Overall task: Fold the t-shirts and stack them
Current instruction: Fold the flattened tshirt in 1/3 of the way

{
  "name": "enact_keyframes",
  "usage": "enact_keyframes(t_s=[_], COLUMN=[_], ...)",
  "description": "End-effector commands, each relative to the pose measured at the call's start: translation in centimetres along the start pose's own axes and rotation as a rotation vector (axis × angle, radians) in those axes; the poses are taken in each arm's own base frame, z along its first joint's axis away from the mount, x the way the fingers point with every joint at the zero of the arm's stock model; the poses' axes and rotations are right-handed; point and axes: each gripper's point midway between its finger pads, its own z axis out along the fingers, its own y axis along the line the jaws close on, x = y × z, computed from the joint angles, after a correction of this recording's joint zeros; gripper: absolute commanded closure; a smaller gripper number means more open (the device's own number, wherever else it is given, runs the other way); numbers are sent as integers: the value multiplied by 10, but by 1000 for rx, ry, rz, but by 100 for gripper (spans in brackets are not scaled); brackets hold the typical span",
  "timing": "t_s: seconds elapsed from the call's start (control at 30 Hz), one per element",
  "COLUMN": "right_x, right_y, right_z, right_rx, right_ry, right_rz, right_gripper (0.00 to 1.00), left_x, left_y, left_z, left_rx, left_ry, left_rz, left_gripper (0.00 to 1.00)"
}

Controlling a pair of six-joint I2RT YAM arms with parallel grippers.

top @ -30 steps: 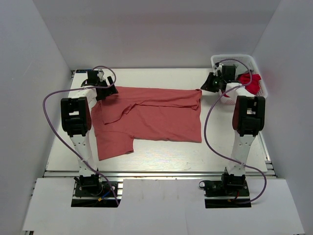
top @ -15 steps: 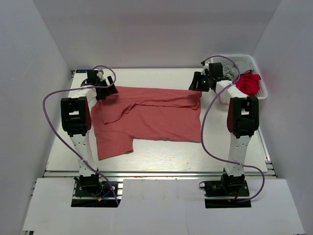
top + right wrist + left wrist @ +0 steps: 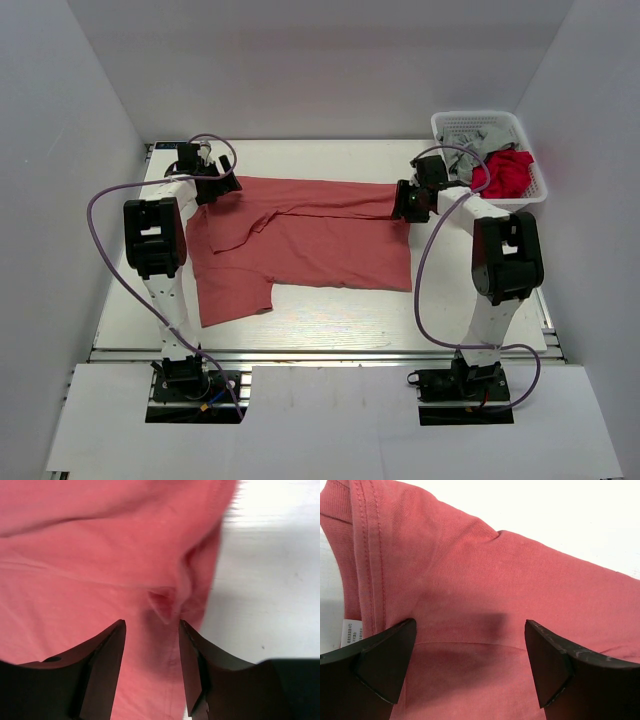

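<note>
A salmon-red t-shirt [image 3: 310, 240] lies partly folded on the white table, its far strip turned over. My left gripper [image 3: 222, 186] is open, low over the shirt's far left corner; in the left wrist view its jaws stand wide apart over the cloth [image 3: 485, 595], near the collar and a white label. My right gripper [image 3: 404, 200] is open over the shirt's far right corner; in the right wrist view its jaws stand either side of a small pucker [image 3: 167, 602] beside the shirt's edge. Nothing is gripped.
A white basket [image 3: 530, 190] at the far right holds a bright red garment [image 3: 507, 172] and a grey one [image 3: 478, 135]. Purple cables loop from both arms. Bare table [image 3: 330, 320] lies in front of the shirt.
My right gripper has moved from beside the basket leftward and nearer, down over the shirt's far right corner. The left gripper and the shirt have not moved.
</note>
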Motion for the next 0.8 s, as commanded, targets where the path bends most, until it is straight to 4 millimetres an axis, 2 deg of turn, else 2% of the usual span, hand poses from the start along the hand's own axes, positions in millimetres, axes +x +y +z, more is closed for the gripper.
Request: enact_keyframes(t_s=[0.0, 0.27, 0.37, 0.5, 0.53, 0.6, 0.73, 0.77], right_x=[-12, -18, -19, -17, -16, -20, -33, -40], right_y=[-10, -10, -6, -9, -14, -15, -13, -11], right_z=[-13, 0, 4, 9, 13, 12, 2, -6], right_rx=[65, 68, 41, 46, 65, 72, 61, 50], right_ry=[-55, -40, -45, -29, -27, -35, -62, -85], right_rz=[50, 49, 47, 44, 47, 34, -75, -124], right_gripper=[48, 53, 62, 70, 83, 100, 100, 100], left_x=[11, 15, 15, 15, 15, 14, 10, 10], left_y=[1, 2, 2, 2, 2, 4, 2, 2], left_z=[2, 2, 2, 2, 2, 2, 2, 2], left_rx=[18, 16, 16, 16, 16, 7, 10, 10], left_ry=[33, 42, 42, 42, 42, 39, 29, 29], left_rz=[-10, -13, -13, -13, -13, -12, -10, -10], left_gripper=[0, 0, 0, 0, 0, 0, 0, 0])
